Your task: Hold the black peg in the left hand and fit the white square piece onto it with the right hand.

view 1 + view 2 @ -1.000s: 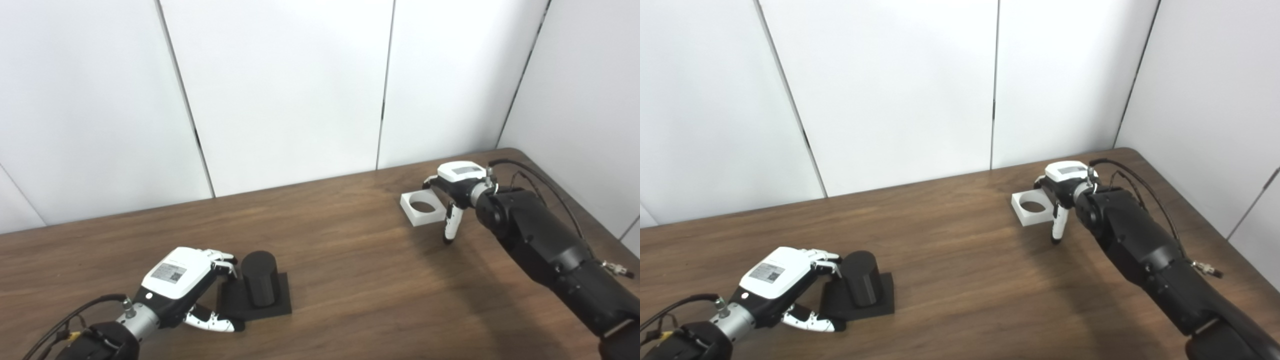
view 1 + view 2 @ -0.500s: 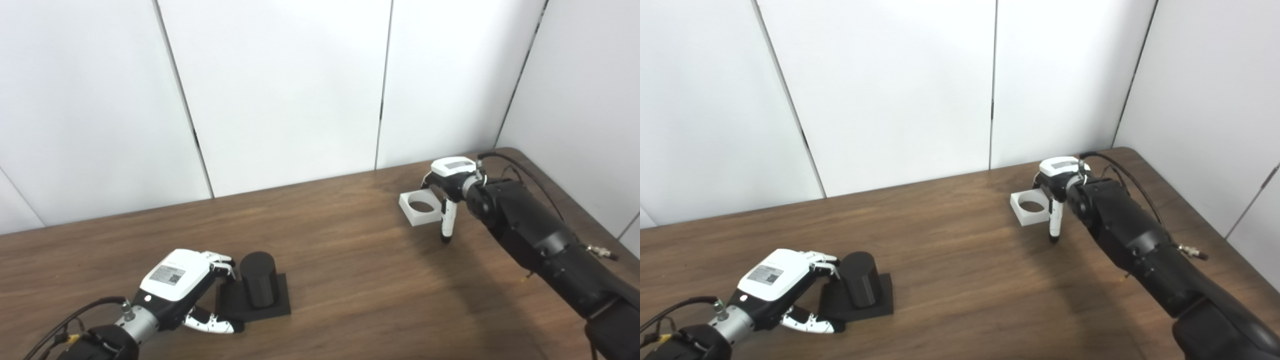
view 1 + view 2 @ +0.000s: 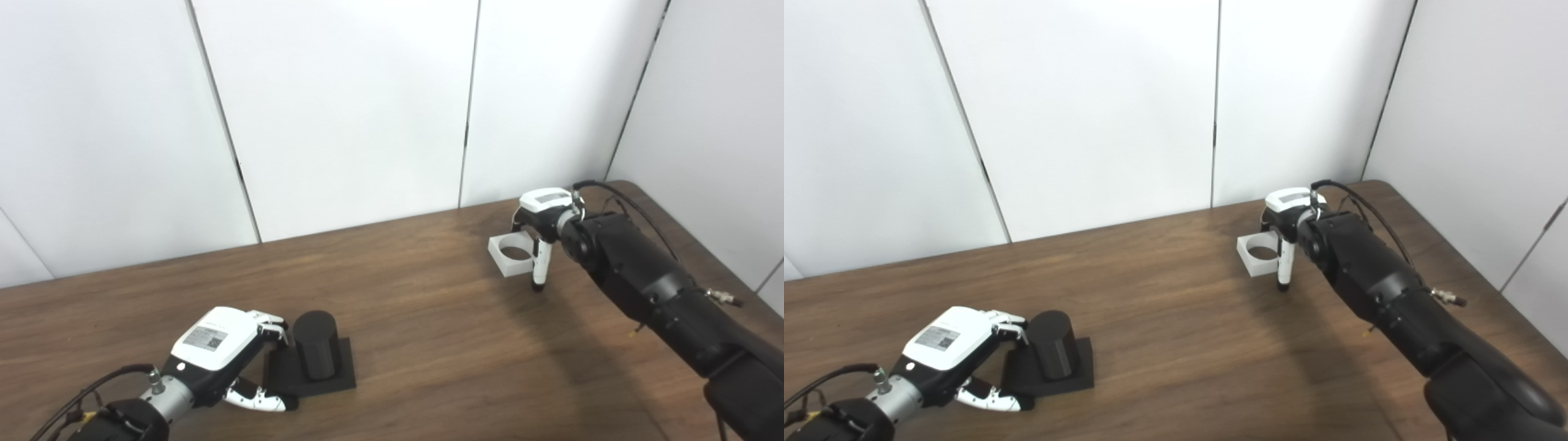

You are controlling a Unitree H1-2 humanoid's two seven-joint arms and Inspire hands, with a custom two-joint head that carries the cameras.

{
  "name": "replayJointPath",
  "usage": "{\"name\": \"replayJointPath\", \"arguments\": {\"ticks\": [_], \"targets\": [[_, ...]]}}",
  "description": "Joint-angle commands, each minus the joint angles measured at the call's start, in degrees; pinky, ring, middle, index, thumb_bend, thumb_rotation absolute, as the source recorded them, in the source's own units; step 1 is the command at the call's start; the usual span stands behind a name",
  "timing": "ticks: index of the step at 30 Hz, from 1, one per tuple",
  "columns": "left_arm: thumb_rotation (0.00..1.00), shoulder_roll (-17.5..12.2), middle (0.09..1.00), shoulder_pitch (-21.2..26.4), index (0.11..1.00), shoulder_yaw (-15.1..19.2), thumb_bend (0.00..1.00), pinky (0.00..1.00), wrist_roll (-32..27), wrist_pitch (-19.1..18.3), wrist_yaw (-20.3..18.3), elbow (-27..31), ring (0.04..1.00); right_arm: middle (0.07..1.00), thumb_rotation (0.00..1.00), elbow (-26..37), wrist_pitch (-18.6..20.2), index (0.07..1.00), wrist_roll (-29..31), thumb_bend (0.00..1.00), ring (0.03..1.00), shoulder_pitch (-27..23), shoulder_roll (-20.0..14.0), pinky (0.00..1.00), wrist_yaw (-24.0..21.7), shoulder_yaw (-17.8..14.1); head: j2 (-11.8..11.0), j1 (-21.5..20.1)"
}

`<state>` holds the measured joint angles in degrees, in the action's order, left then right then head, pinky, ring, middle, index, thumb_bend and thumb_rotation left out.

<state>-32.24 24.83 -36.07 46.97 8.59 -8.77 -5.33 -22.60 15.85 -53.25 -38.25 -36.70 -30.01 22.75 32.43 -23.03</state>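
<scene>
The black peg [image 3: 315, 351], a short cylinder on a square black base, stands on the table [image 3: 429, 331] at the lower left. My left hand [image 3: 223, 355] is right beside it, fingers at the cylinder's left side and thumb along the base's front edge, apart and not closed on it. The white square piece [image 3: 513, 254] with a round hole lies flat at the back right. My right hand [image 3: 540, 223] is over its right edge, fingers curled above it and thumb pointing down in front of the piece. It holds nothing that I can see.
White wall panels stand behind the table. The table's right edge and rounded back corner [image 3: 631, 184] are close behind my right arm. Cables [image 3: 618, 196] loop over the right forearm.
My right hand has moved left and toward the back, coming closer over the white piece's right edge. My left hand has barely moved. The peg and white piece lie where they were.
</scene>
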Motion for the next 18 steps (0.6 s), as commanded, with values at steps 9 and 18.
{"name": "replayJointPath", "arguments": {"ticks": [9,18], "targets": [[0.07,-1.87,0.808,-5.01,0.493,-3.68,0.52,0.72,3.55,1.19,-7.41,-2.21,0.811,0.687,0.14,-0.29,-1.99,0.485,1.01,0.52,0.748,-0.89,1.55,0.7,3.55,0.68,0.22,0.19],[0.07,-1.7,0.81,-5.08,0.493,-3.56,0.52,0.73,2.94,1.3,-7.5,-2.28,0.806,0.694,0.14,0.38,-4.74,0.485,2.36,0.52,0.746,-0.44,0.8,0.68,5.34,0.03,0.69,1.18]]}}
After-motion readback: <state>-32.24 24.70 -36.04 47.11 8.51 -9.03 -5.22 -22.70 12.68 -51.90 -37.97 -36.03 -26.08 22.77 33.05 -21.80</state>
